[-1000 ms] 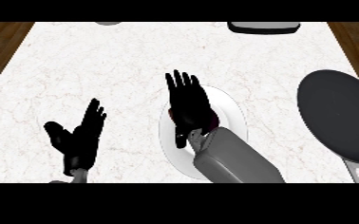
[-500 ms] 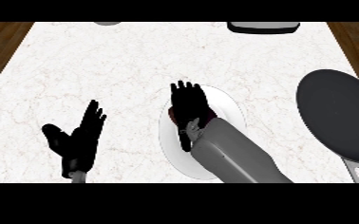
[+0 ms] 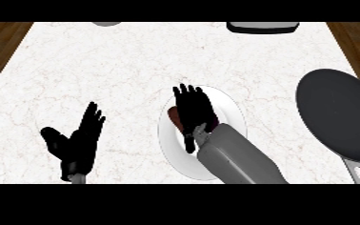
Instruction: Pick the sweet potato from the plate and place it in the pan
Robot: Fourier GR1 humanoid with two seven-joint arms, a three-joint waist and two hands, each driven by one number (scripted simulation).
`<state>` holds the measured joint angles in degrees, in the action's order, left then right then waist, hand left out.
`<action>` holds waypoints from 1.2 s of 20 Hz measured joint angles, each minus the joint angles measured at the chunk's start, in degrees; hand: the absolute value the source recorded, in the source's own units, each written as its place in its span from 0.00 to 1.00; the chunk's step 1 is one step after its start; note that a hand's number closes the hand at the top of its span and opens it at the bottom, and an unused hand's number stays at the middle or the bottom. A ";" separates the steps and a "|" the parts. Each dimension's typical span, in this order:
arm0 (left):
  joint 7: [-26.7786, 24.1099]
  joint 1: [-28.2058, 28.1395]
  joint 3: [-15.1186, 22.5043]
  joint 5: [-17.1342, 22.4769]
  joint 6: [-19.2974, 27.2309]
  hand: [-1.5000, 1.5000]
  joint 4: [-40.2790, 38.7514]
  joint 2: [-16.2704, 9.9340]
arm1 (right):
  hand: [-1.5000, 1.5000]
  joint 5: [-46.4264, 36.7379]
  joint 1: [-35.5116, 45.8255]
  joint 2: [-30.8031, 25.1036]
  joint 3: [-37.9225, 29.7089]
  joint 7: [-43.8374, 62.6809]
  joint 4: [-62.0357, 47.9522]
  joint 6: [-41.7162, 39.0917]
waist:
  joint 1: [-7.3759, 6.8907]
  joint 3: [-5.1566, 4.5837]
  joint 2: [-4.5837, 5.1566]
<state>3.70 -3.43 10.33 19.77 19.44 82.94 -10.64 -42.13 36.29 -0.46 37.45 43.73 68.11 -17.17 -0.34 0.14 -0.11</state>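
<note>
One step is in hand, as we judge it: the reach for the grasp, with the lifting and the carry to the pan (image 3: 332,112) not yet begun. Our right hand (image 3: 193,112) lies over the white plate (image 3: 228,106), fingers straight and pointing away from us, so it is open and grips nothing. The sweet potato (image 3: 174,117) sits on the plate directly beneath that hand, and only a dark reddish-brown strip of it shows at the hand's left edge; the rest is hidden, so we cannot tell its full shape or how it lies. Whether the palm touches it we cannot tell either. The next move, we think, calls for curling the fingers and thumb round the sweet potato, then raising it and swinging it to the right, where the dark round pan waits well apart from the hand. Our left hand (image 3: 77,140) rests open, fingers up, off to the left over the pale marbled counter (image 3: 105,71).
</note>
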 measured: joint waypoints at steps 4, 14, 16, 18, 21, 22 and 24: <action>0.21 0.59 -1.02 -0.50 -1.13 0.50 -0.88 0.53 | 0.00 -1.58 -0.12 0.28 0.25 -1.09 -1.28 2.81 | -0.06 0.04 0.00; -0.74 0.43 -3.15 -1.24 -3.37 0.50 -1.96 1.28 | 1.00 -2.06 0.97 0.21 2.76 -8.13 -9.65 9.36 | -0.28 0.00 -0.18; -0.06 -0.83 -2.96 -1.50 -3.35 0.50 -0.29 1.24 | 1.00 -3.71 0.85 0.03 2.46 -11.34 -10.39 10.78 | -0.23 -0.05 -0.36; -0.08 -0.63 -3.05 -1.91 -3.59 0.50 -0.63 1.48 | 1.00 -3.93 1.38 -0.06 3.19 -12.80 -11.50 12.80 | -0.27 -0.09 -0.49; 0.13 -0.44 -3.21 -2.46 -3.49 0.50 -0.86 2.20 | 1.00 -4.03 2.45 0.00 2.93 -14.53 -12.78 13.71 | -0.26 -0.10 -0.55; 1.14 -0.34 -3.32 -2.59 -3.33 0.50 -0.31 2.03 | 1.00 -3.92 2.96 0.04 3.12 -15.03 -13.65 14.19 | -0.31 -0.12 -0.51; 2.23 -0.03 -3.52 -2.80 -2.98 0.50 0.04 2.24 | 1.00 -3.36 3.75 0.02 3.80 -15.45 -15.01 14.93 | -0.40 -0.17 -0.59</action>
<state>5.93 -3.46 6.81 16.97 16.46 82.98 -8.40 -45.49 40.04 -0.45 41.25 28.28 53.10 -2.23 -0.74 -0.02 -0.69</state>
